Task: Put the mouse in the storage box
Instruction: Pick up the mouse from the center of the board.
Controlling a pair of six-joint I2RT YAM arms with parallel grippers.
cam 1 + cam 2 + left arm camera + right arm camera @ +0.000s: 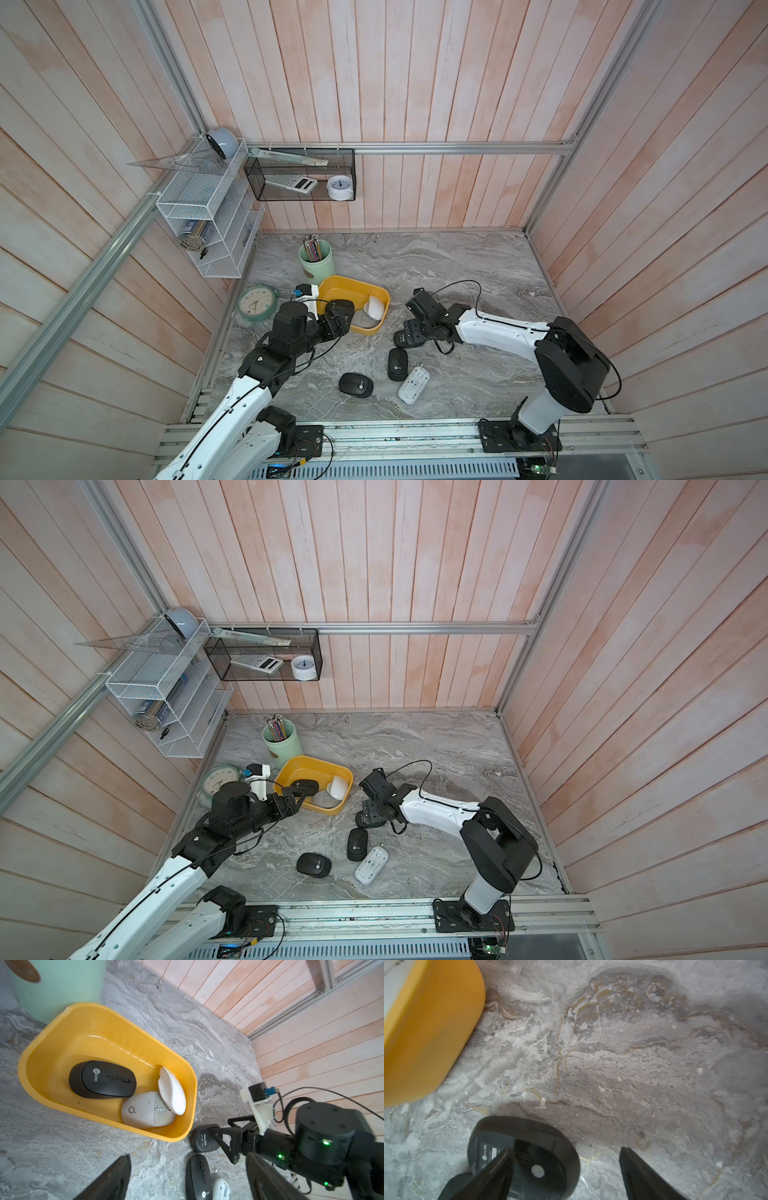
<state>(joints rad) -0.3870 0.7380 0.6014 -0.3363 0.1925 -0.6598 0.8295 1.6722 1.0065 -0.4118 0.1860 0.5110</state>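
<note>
The mustard-yellow storage box (337, 286) (62, 1043) stands at the table's left and holds a black mouse (101, 1079), a grey-white mouse (145, 1112) and a white mouse (172, 1091). My left gripper (341, 318) (188, 1155) hangs open and empty by the box's near rim. Right of the box a black mouse (527, 1136) (204, 1140) lies bottom-up on the table. My right gripper (406, 333) (565, 1149) is open low over it, one finger above its underside, the other beside it over bare table.
On the table nearer the front lie two black mice (397, 363) (354, 385) and an upturned white mouse (413, 384). A green pencil cup (316, 259) and a green alarm clock (257, 302) flank the box. A black mesh basket (299, 174) and a white wire rack (203, 208) hang on the walls.
</note>
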